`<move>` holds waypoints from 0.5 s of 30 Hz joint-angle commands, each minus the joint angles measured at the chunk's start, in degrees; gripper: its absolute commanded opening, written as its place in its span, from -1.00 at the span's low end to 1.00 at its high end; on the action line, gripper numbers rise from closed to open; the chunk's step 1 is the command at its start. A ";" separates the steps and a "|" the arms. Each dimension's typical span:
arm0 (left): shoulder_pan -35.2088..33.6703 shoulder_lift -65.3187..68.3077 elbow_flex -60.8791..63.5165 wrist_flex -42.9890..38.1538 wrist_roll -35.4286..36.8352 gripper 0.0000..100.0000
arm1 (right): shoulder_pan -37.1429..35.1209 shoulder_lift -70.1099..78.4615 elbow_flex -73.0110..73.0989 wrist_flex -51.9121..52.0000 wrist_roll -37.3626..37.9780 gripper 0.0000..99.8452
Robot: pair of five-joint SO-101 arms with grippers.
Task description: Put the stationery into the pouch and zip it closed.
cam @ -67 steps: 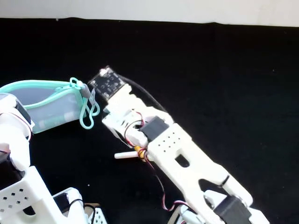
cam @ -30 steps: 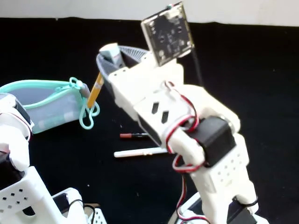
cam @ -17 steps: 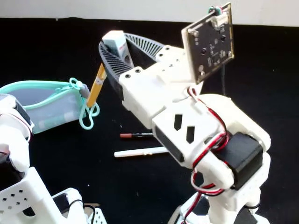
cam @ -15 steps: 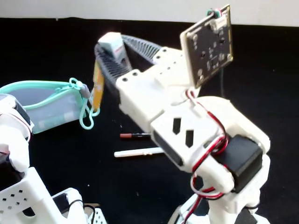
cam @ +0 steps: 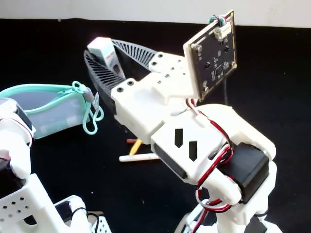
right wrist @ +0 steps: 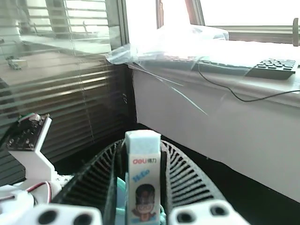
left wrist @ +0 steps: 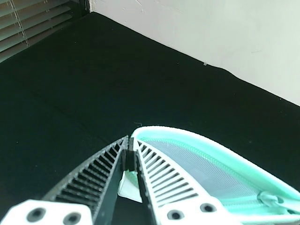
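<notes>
Pencil [cam: 136,146] is what changed. A sec ago it hung from the right gripper [cam: 103,53] next to the eraser [cam: 100,47], close to the zip end of the pouch [cam: 56,116]. Now it's out of the jaws & down on the table [cam: 272,97], showing btw the red pen [cam: 130,141] and the white pen [cam: 140,157], mostly hidden under the right arm. So that one missed, and you'll prob. have to re-pick it.

Eraser's ok: still clamped upright btw the right jaws and held high. It has drifted toward the pouch over the last frames. In the high view it now sits just beyond the zip end w/ the teal cord [cam: 90,115].

Pouch hasn't moved. It lies at the table's left, mouth open, zip not run. Can't tell what's inside. Left gripper [left wrist: 129,154] is closed on the teal rim, holding it, same spot as before.

As I judge it: eraser in hand, 3 items on the table, zip step far off. Next prob. lower the eraser into the mouth, and mind the cord.
</notes>
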 commanded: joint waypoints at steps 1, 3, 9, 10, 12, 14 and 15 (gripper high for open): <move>1.54 1.80 1.71 1.05 0.70 -0.99 | -2.42 0.22 -0.48 -3.38 -1.76 -0.99; 2.68 1.80 1.54 1.14 0.70 -0.99 | -3.91 2.95 0.04 -3.56 -2.46 -0.99; 3.12 1.80 1.45 0.88 0.70 -0.99 | -4.70 11.82 0.57 -8.04 -6.77 -0.99; 3.12 1.80 1.45 0.88 0.70 -0.99 | -4.70 13.05 0.57 -8.84 -7.38 -0.99; 2.95 1.80 1.45 0.88 0.70 -0.99 | -4.62 15.60 0.57 -9.98 -7.82 -0.99; 2.77 1.80 1.45 0.88 0.70 -0.99 | -4.70 18.07 0.57 -10.24 -7.91 -0.99; 2.77 1.80 1.45 0.88 0.70 -0.99 | -4.70 19.38 0.57 -10.33 -8.62 -0.99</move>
